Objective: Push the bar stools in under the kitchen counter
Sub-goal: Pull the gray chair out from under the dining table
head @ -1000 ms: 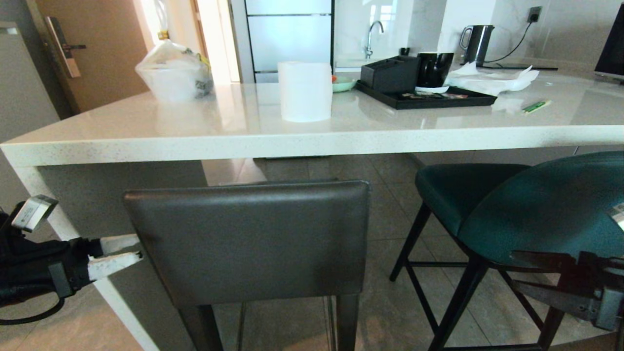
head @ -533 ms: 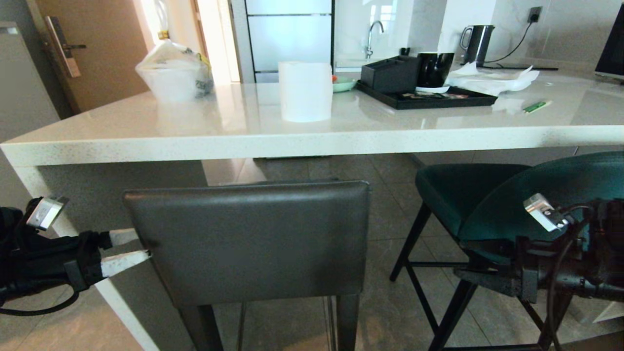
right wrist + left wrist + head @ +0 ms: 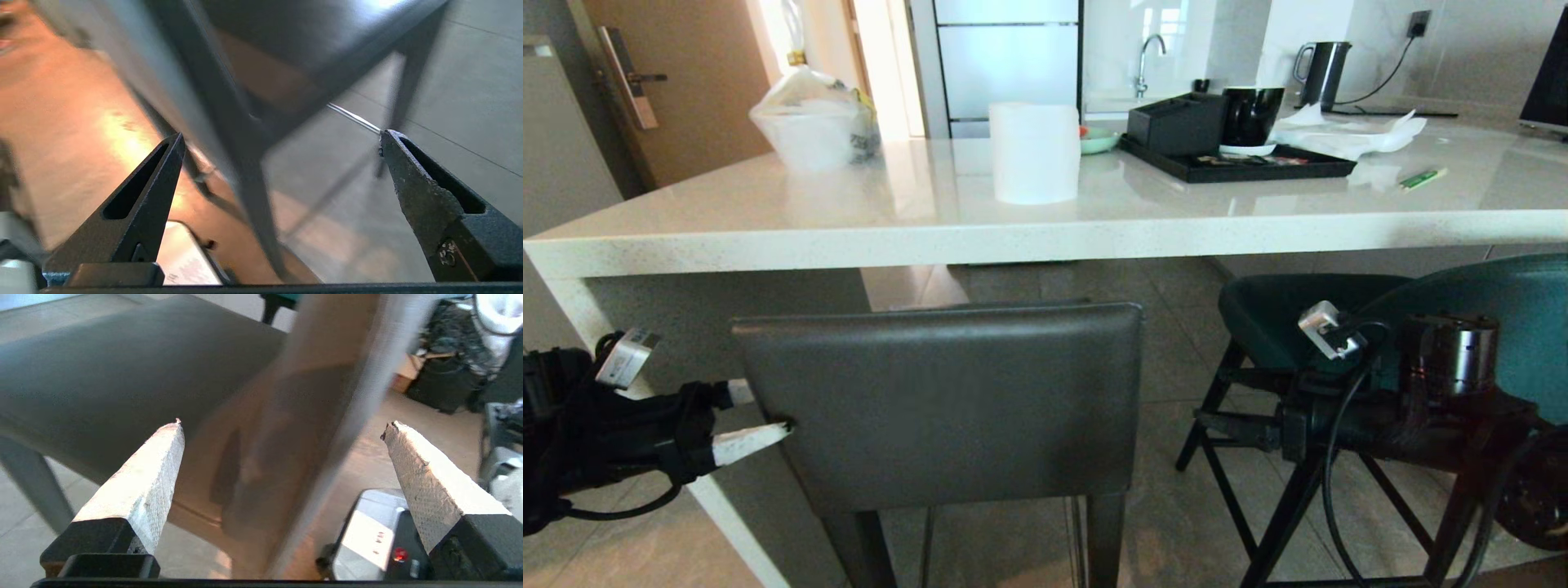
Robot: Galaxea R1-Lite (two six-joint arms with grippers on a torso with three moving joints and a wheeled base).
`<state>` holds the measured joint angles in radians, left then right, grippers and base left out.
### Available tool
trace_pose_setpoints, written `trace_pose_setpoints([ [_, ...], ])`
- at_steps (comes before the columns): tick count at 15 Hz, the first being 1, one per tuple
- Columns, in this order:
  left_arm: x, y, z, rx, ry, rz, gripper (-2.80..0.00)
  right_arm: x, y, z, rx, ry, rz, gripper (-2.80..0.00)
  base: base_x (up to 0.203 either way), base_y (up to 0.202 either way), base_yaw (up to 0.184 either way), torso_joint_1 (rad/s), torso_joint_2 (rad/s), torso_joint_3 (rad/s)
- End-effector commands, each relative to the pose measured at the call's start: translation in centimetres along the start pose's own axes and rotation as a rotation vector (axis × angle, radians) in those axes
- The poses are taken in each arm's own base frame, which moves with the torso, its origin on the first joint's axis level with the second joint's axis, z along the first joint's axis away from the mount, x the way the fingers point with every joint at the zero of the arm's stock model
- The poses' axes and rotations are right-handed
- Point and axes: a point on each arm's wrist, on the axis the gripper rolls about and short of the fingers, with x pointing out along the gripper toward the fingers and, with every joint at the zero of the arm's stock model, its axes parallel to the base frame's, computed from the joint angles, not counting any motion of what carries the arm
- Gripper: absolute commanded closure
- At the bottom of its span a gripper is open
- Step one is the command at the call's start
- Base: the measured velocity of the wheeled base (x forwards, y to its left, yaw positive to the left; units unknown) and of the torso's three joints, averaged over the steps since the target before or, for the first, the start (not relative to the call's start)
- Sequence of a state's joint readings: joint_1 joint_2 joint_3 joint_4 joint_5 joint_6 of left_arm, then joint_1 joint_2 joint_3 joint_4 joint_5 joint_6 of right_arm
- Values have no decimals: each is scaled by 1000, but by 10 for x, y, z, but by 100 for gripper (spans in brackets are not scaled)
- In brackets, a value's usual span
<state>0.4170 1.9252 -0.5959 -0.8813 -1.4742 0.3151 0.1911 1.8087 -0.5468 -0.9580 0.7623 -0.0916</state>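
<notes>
The grey bar stool's square back (image 3: 939,400) stands in front of the white kitchen counter (image 3: 1045,237). The teal bar stool (image 3: 1511,327) is at the right, its seat (image 3: 1290,314) partly under the slab. My left gripper (image 3: 756,412) is open at the grey back's left edge. One white fingertip (image 3: 783,426) touches that edge. In the left wrist view the gripper (image 3: 282,424) gapes wide with the grey back (image 3: 102,375) beside it. My right gripper (image 3: 1217,404) points left across the teal stool's legs, open (image 3: 282,136) and empty. The grey stool's dark legs (image 3: 229,122) are ahead of it.
The counter's white panel leg (image 3: 719,506) runs down just behind my left gripper. On the slab are a paper roll (image 3: 1034,153), a plastic bag (image 3: 815,122), a black tray (image 3: 1233,167) and a kettle (image 3: 1321,73). Tiled floor (image 3: 1168,359) lies under the counter.
My left gripper slid right until a fingertip met the grey back's edge. My right arm swung up and left from the lower right corner, across the teal stool.
</notes>
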Motion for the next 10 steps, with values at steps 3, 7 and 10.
trace_pose_setpoints([
  [3, -3, -9, 4, 9, -9, -15, -280, 13, 28, -3, -24, -1, 103, -280, 0, 0, 0, 0, 0, 0],
  [7, -2, -1, -7, -36, -9, -22, -280, 30, 14, -22, -35, -17, 98, -280, 0, 0, 0, 0, 0, 0],
  [10, -2, 4, -9, -30, -9, -20, -280, 43, 4, -30, -55, -36, 92, -280, 0, 0, 0, 0, 0, 0],
])
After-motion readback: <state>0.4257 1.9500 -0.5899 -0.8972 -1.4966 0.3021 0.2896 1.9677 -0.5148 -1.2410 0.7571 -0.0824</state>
